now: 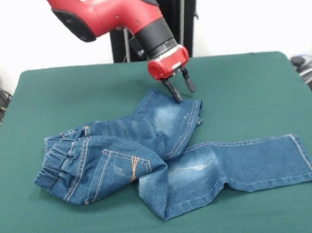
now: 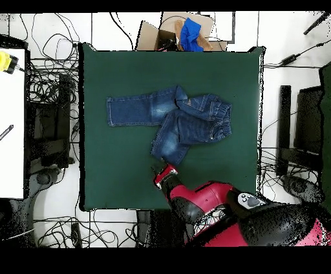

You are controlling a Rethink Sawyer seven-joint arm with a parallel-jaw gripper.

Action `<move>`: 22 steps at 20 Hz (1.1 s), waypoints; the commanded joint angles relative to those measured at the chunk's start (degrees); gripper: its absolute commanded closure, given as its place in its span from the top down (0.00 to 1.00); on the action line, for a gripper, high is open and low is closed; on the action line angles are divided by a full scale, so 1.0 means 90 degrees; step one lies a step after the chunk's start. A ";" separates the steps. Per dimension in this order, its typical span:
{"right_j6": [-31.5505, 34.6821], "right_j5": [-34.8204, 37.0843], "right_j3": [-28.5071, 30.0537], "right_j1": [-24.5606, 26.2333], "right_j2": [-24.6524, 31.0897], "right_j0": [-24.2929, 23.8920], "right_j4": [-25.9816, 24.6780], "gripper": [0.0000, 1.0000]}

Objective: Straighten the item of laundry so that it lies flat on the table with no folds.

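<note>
Tool: your tool hangs from the red arm with its two dark fingers spread apart and holding nothing; one fingertip sits at the hem of the folded-back leg, and you cannot tell from either view whether it touches the cloth.
Laundry: you have one pair of jeans near the middle of the counter. In the front view one leg lies flat and straight toward the right, the other is folded back toward the far side under the tool, and the waistband is bunched at the left.
Stitching: orange thread shows on a pocket at the left.
Surroundings: off the counter, the overhead view shows a cardboard box with blue cloth beyond the far edge, cables on the floor at both sides, and a white surface at the left edge.
Obstructions: only the jeans lie on the green cloth.
Writing: no lettering is readable to you anywhere.
</note>
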 commanded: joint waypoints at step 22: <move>0.0872 0.1574 -0.0040 -0.2614 -0.0310 0.1596 0.1282 1.00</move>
